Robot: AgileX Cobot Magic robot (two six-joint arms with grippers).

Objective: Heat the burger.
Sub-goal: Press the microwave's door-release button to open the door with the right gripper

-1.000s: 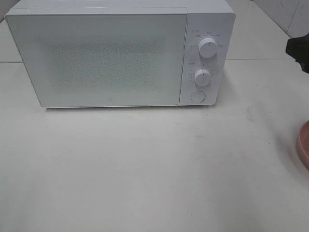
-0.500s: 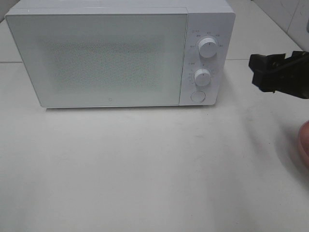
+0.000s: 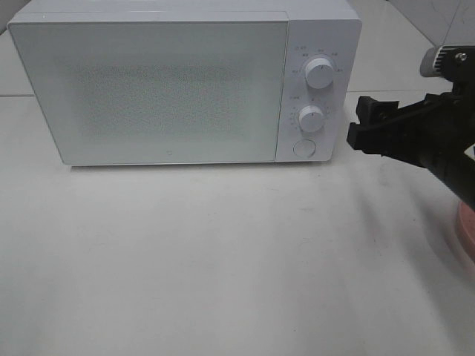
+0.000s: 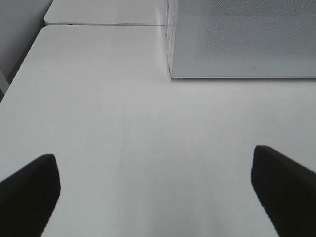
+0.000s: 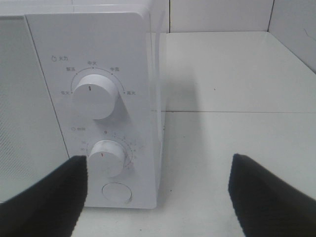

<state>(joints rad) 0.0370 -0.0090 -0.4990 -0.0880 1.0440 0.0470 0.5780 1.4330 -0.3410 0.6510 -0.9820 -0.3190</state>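
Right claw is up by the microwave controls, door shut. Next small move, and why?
Probably ease the right claw lower and in onto the round button, likely the door release. The door is shut, and the claw is open, empty and touching nothing, roughly level with the lower knob.

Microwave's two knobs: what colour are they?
Both knobs are white; the right wrist view shows them best.

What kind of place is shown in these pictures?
Probably a kitchen-style test bench: a closed white microwave with two dials stands on a white table, and the edge of a pink plate shows at the right.
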